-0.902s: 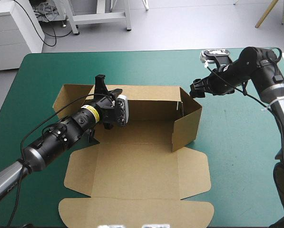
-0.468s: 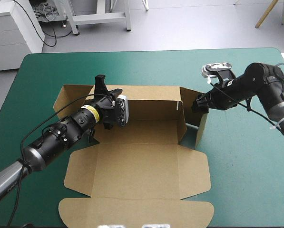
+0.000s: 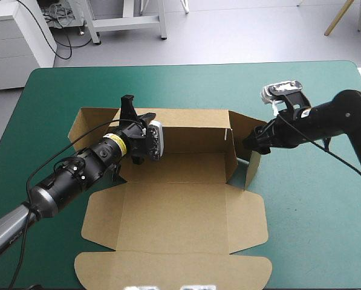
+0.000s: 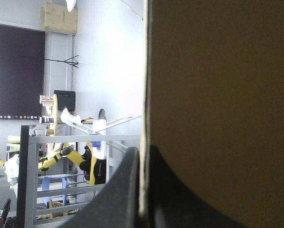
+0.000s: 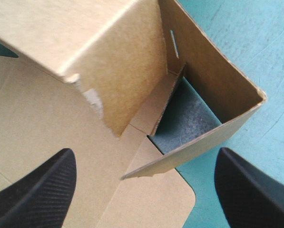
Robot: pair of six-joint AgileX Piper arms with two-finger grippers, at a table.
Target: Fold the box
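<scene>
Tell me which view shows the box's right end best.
The right wrist view: ahead of the open right gripper, the box's right end shows close up, two raised flaps with teal-green cover between them. The high view shows that end small. The left wrist view shows only board in the left gripper.

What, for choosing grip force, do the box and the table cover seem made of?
The box: brown paperboard, matte; a torn patch on one wall shows paler fibre. Whether corrugated, I cannot tell. The table cover: teal-green, matte, probably felt or a soft mat, given its faint fuzzy scuffs.
</scene>
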